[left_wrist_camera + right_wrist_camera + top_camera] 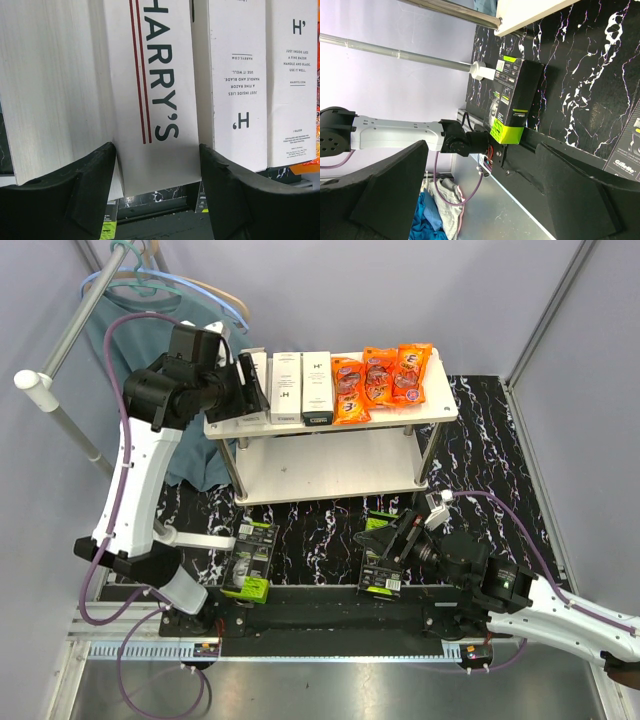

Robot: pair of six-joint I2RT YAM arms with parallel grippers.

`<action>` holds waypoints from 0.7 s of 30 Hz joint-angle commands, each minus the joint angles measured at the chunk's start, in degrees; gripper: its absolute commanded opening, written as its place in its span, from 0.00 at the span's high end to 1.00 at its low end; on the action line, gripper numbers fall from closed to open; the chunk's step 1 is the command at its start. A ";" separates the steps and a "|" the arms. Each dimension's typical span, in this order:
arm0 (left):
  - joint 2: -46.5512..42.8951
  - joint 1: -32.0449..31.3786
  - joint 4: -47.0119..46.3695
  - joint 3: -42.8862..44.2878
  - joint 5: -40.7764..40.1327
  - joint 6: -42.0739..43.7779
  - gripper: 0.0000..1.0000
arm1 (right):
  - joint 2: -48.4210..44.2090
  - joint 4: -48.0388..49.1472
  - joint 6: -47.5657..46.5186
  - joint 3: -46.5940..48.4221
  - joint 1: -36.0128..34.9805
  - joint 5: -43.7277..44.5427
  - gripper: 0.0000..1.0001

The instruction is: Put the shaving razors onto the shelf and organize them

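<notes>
On the tabletop [480,440], the shelf [330,470] carries three white razor boxes [316,388] on its top board, two black razor boxes [250,560] lie near my bases, my right jaws stand released near one, and my left jaws flank the leftmost white box [160,100], grip indeterminate.
</notes>
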State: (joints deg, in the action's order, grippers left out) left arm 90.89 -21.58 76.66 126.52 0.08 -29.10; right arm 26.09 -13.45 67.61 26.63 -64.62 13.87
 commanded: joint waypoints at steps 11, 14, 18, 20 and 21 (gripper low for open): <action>-7.04 -0.13 -5.99 -3.30 1.07 0.18 0.28 | -0.86 0.09 0.76 -0.35 -0.42 -0.60 0.00; -8.44 -0.13 -7.93 -3.47 0.89 0.19 0.28 | -0.86 0.01 0.85 -0.27 -0.33 -0.60 0.00; -9.94 -0.13 -10.57 -4.00 0.98 0.45 0.24 | -0.86 0.09 0.85 -0.35 -0.33 -0.60 0.00; -10.12 -0.13 -11.18 -4.17 0.10 0.63 0.23 | -0.86 0.09 0.76 -0.35 -0.16 -0.68 0.00; -9.95 -0.13 -11.36 -4.26 0.10 0.80 0.23 | -0.86 0.01 0.76 -0.27 -0.33 -0.68 0.00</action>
State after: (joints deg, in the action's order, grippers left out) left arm 82.30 -21.58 70.28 122.63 0.12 -29.39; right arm 25.61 -13.67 67.83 26.20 -64.62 13.82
